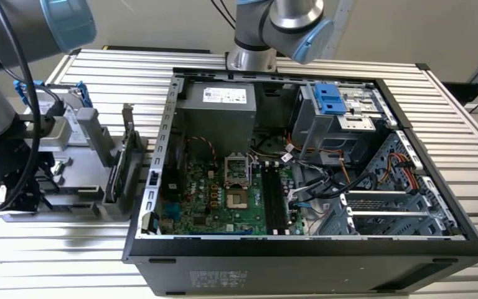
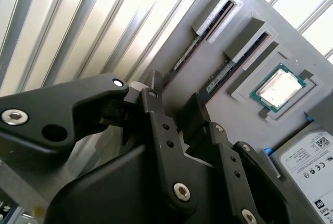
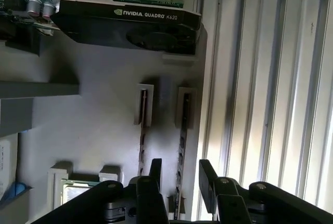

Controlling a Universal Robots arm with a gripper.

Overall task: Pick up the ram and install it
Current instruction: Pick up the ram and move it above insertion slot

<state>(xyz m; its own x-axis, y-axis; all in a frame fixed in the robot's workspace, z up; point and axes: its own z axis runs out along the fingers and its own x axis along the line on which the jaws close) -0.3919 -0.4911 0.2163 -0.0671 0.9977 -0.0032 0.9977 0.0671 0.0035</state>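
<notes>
The ram (image 3: 182, 141) stands on edge in the slot nearest the edge of the grey parts holder (image 3: 104, 130), the gripper (image 3: 180, 178) hangs over it with jaws apart, so I judge the pick-up step is in hand, and closing calls for a straight, gentle squeeze.

- first wrist view: mounted on the arm right behind the gripper (image 3: 179, 174), very close, looking along its fingers (image 3: 208, 177) onto the gray parts tray (image 3: 93, 130).
- second wrist view: equally close, from the gripper's opposite side, looking slantwise across the same tray.
- both wrist views share the fingers, the two ram sticks (image 3: 182, 135) beyond them and the square chip (image 2: 276, 89) nearby.
- exterior view: high and well away from the gripper, looking down on the open computer case (image 1: 305, 156) and slatted table (image 1: 472, 124).
</notes>
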